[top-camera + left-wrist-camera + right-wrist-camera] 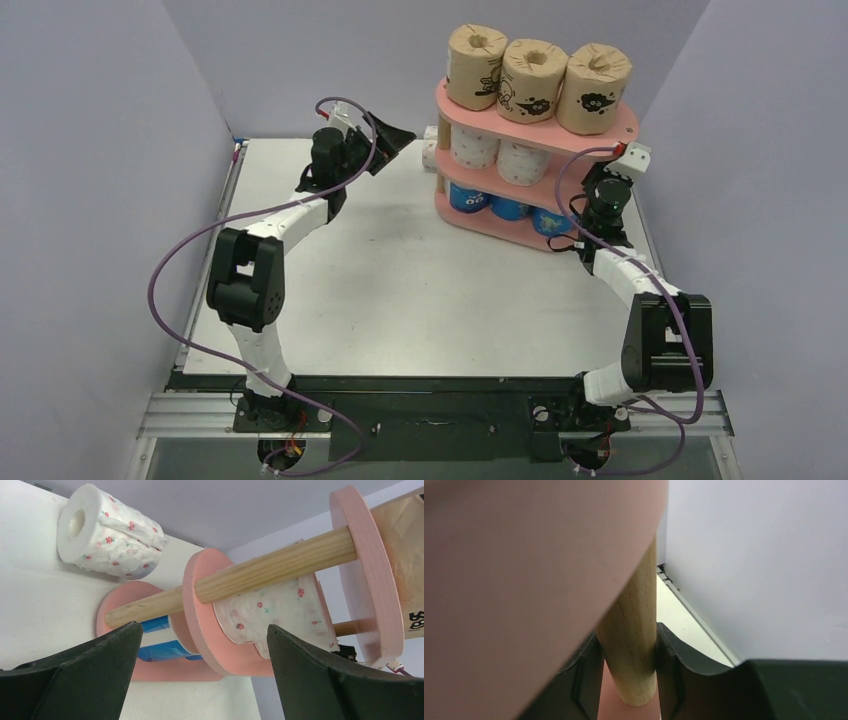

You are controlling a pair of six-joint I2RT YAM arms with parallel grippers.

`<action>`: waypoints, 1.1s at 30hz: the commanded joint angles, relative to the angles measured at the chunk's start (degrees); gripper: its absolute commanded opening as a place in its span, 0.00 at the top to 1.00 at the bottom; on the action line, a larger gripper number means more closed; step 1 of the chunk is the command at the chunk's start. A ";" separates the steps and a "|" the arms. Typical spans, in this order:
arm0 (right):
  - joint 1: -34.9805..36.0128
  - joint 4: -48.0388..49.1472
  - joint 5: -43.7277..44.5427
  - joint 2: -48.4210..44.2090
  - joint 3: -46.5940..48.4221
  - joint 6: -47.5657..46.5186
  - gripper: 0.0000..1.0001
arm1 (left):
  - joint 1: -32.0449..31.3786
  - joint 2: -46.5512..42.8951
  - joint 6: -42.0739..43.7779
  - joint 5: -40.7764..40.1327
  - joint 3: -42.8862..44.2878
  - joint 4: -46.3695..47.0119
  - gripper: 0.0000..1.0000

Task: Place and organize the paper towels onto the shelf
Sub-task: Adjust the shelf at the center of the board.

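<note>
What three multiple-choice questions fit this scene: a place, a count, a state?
1. Where is the loose white roll? A: on the table beside the shelf. B: atop the shelf. C: under the shelf.
2. How many brown rolls stand on the top board? A: one. B: two. C: three.
3. The right end effector is: A: open, empty. B: shut on a wooden post. C: holding a brown roll.
Answers: A, it lies on the table; C, three stand together; B, its fingers squeeze the post.
</note>
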 commanded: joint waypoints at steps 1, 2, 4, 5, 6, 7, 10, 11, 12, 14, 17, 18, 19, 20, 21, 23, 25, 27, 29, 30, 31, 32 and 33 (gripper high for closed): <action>-5.19 0.83 8.29 -5.08 -0.38 0.00 1.00 | -0.08 0.95 -0.07 0.95 3.74 3.32 0.05; -5.41 0.57 8.50 -5.36 -0.48 -0.02 1.00 | -0.08 1.18 0.02 0.71 4.05 3.24 0.05; -6.20 -0.16 8.70 -5.93 -0.64 0.38 1.00 | -0.01 1.52 0.60 0.30 4.42 2.95 0.05; -6.70 -0.44 8.75 -6.23 -0.75 0.81 1.00 | 0.05 1.95 1.06 0.17 4.58 2.64 0.05; -6.92 -0.55 8.81 -6.34 -0.94 1.04 1.00 | 0.12 2.25 1.29 -0.03 4.98 2.51 0.05; -7.19 -0.70 8.99 -6.53 -1.03 1.33 1.00 | 0.28 2.86 1.69 -0.08 5.46 2.11 0.05; -7.58 -1.29 9.26 -6.54 -1.13 1.57 1.00 | 0.98 4.26 1.87 0.11 6.20 1.56 0.04; -7.67 -1.46 9.33 -6.54 -1.13 1.57 1.00 | 1.44 4.90 1.77 0.26 6.51 1.45 0.04; -7.88 -1.65 9.37 -6.51 -1.13 1.60 1.00 | 1.65 5.13 1.74 0.41 6.63 1.39 0.04; -8.13 -1.93 9.65 -6.63 -1.10 1.67 1.00 | 2.20 5.71 1.57 0.77 6.68 1.34 0.04; -8.18 -2.58 9.41 -6.81 -1.04 1.80 1.00 | 2.54 5.79 1.61 0.62 6.23 1.47 0.04; -8.19 -3.14 9.45 -7.02 -0.95 2.09 1.00 | 2.55 5.79 1.57 0.60 6.14 1.48 0.04; -8.19 -3.43 9.35 -7.13 -0.95 2.30 1.00 | 2.56 5.79 1.46 0.54 5.97 1.65 0.03; -8.14 -4.27 9.13 -7.52 -0.99 2.78 1.00 | 2.56 5.79 1.27 0.51 5.92 1.67 0.03; -8.17 -4.71 8.92 -7.82 -1.07 3.13 1.00 | 2.56 5.77 1.18 0.49 5.78 1.81 0.03; -8.16 -6.48 7.69 -9.00 -1.12 4.03 0.98 | 2.56 5.58 0.98 0.42 5.57 1.95 0.02; -8.06 -8.11 6.44 -10.52 -1.48 5.08 0.87 | 2.56 5.20 0.92 0.46 5.27 2.10 0.03; -7.60 -9.06 6.00 -12.47 -2.32 6.02 0.71 | 2.61 4.81 0.84 0.42 4.81 2.14 0.04; -7.25 -9.84 5.15 -14.23 -2.99 6.55 0.61 | 2.83 4.28 0.71 0.29 4.19 2.14 0.04; -7.01 -10.84 5.13 -15.27 -3.22 6.55 0.58 | 2.96 4.11 0.55 0.30 3.63 2.30 0.04; -6.62 -11.73 5.29 -15.82 -3.36 6.55 0.54 | 3.02 3.83 0.47 0.29 3.35 2.39 0.04; -6.48 -12.04 5.43 -16.88 -3.85 6.66 0.52 | 3.18 3.56 0.34 0.35 2.92 2.52 0.04; -6.16 -12.62 5.49 -17.91 -3.94 6.71 0.45 | 3.18 3.44 0.32 0.42 2.68 2.49 0.04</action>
